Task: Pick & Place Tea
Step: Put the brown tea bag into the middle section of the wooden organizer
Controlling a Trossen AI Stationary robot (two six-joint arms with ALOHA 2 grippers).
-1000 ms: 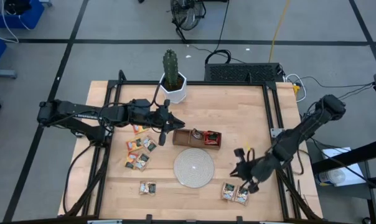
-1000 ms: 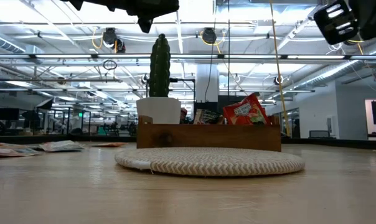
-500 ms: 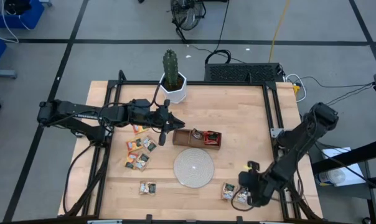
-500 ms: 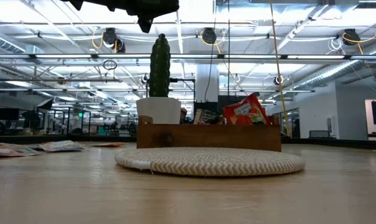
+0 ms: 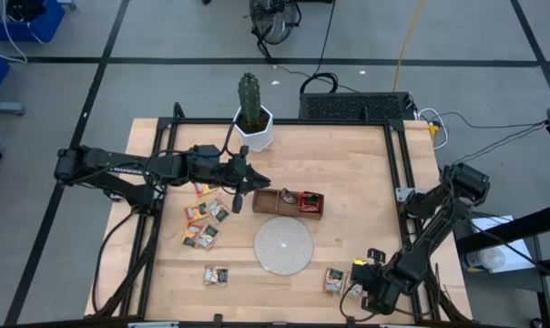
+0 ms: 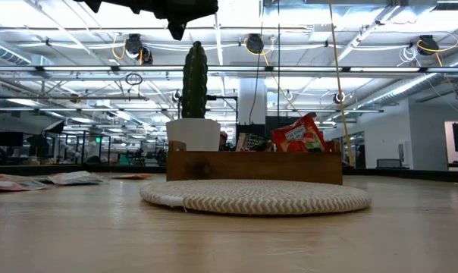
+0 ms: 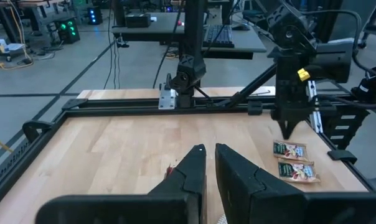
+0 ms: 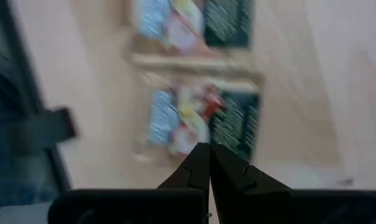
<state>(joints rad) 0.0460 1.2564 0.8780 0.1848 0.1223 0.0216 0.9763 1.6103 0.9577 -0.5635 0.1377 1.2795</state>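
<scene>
Jaws are pinched shut and empty on the right gripper (image 5: pixel 356 288), moving low over two green tea sachets (image 5: pixel 333 280) near the worktop's (image 5: pixel 348 173) front right corner. The left gripper's (image 5: pixel 239 199) jaws are kept to a narrow slit, nothing held, above the wooden tray's (image 5: pixel 288 204) left end. More sachets (image 5: pixel 205 213) are scattered toward the left edge.

The left gripper (image 5: pixel 239 194) is held above the table, just left of the brown three-compartment wooden tray (image 5: pixel 288 202), in which sachets stand. The potted cactus (image 5: pixel 250 109) is set behind it, and a cluster of small flat square tea sachets (image 5: pixel 205 212) is spread below and to its left. The round pale woven disc (image 5: pixel 283 245) is placed before the tray. The right gripper (image 5: pixel 356 288) is positioned over the two sachets (image 5: pixel 335 280) right of the disc, at the near edge.
</scene>
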